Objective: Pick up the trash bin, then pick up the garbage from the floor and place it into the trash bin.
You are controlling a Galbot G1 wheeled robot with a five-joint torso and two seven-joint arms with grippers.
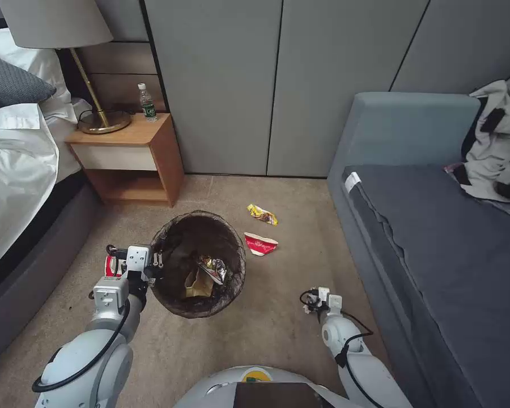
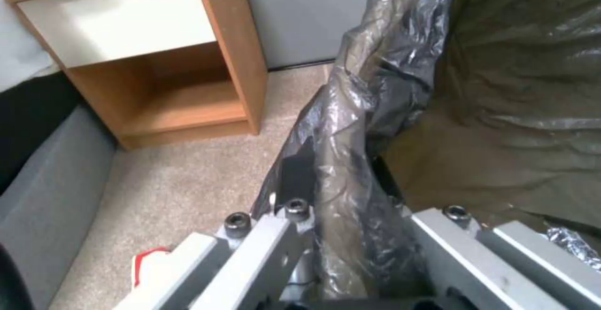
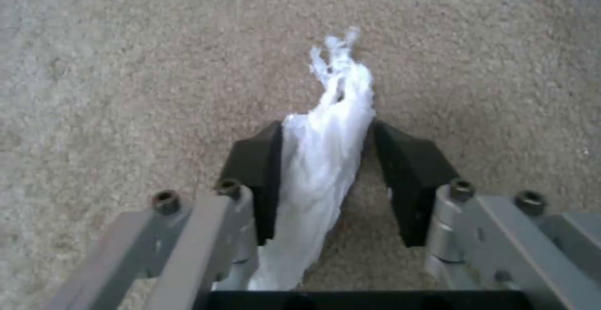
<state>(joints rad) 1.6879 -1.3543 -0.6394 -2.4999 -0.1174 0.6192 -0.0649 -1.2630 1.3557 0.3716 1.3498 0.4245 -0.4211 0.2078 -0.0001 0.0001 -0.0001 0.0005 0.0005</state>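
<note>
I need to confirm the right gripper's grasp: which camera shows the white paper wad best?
The right wrist view: the white paper wad stands between the right gripper's pads over the carpet. The head view shows it as a small pale scrap at that gripper. The left wrist view looks at the trash bin.

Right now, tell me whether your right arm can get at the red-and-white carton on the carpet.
Probably not yet. The right gripper is closing on the white paper wad, so it is occupied. Otherwise bare carpet lies between it and the red-and-white carton, beside the trash bin.
</note>
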